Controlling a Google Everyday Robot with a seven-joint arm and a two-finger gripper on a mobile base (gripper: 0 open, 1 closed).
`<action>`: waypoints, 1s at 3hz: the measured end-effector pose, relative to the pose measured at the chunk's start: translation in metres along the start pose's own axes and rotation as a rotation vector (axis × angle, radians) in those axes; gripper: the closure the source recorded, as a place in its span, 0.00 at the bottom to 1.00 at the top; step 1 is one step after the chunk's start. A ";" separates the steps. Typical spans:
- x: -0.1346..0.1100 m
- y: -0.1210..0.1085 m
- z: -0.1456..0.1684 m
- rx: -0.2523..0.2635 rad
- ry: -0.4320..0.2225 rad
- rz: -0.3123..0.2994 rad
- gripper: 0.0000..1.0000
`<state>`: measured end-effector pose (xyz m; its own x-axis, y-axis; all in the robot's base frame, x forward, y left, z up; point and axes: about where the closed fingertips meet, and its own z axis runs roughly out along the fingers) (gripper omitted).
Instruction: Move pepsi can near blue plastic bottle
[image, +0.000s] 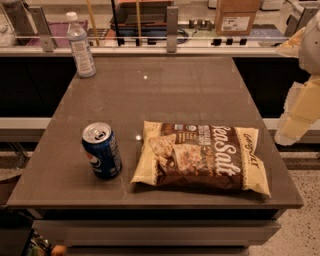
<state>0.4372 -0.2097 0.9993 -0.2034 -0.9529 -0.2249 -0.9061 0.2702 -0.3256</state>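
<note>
The pepsi can (102, 151) stands upright on the grey table (175, 90) near its front left; it is dark blue with a silver top and a round logo. The blue plastic bottle (81, 46) stands upright at the table's far left corner, with a white cap and a pale label. The can is well apart from the bottle, toward the front. My arm and gripper (292, 127) hang at the right edge of the view, beyond the table's right side and far from both objects. The gripper holds nothing that I can see.
A brown and cream chip bag (200, 156) lies flat right of the can, at the table's front. Behind the table runs a ledge with a railing (171, 22) and a cardboard box (236, 16).
</note>
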 end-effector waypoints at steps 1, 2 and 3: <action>0.000 0.000 0.000 0.000 0.000 0.000 0.00; -0.012 0.005 -0.006 -0.013 -0.088 0.022 0.00; -0.033 0.019 -0.003 -0.025 -0.242 0.070 0.00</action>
<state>0.4256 -0.1737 1.0032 -0.1742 -0.8704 -0.4606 -0.9022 0.3284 -0.2794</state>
